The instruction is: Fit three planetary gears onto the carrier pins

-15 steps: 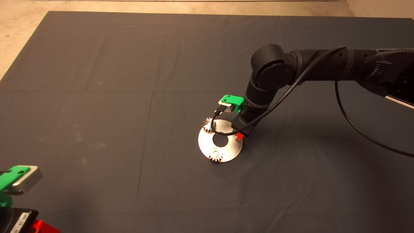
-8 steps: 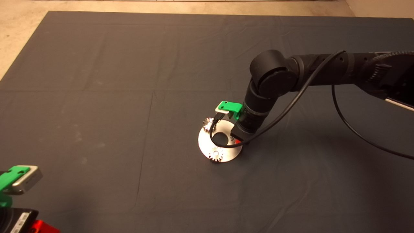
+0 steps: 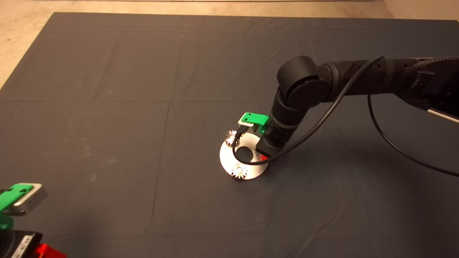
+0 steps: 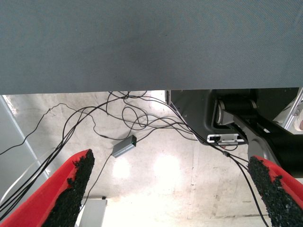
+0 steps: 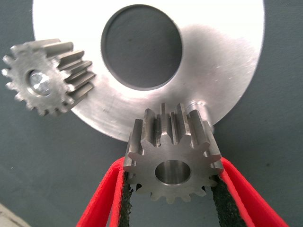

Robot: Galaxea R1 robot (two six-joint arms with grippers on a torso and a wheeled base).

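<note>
Right wrist view: steel toothed gear (image 5: 171,158), centre hole empty.

In the head view, the black right arm (image 3: 297,104) and its looping black cable (image 3: 247,157) cover the right part of the flat round silver plate (image 3: 229,163), so the right end effector (image 3: 264,157) shows only as a small piece of red finger and the pin below it is hidden. The small toothed steel gear (image 5: 171,163) it carries cannot be seen there. In the right wrist view this gear hides the pin behind it; only a short silver stub (image 5: 199,105) shows. The plate is cut off by the picture edge. The left end effector (image 3: 21,229) is cut off at the lower left corner.
</note>
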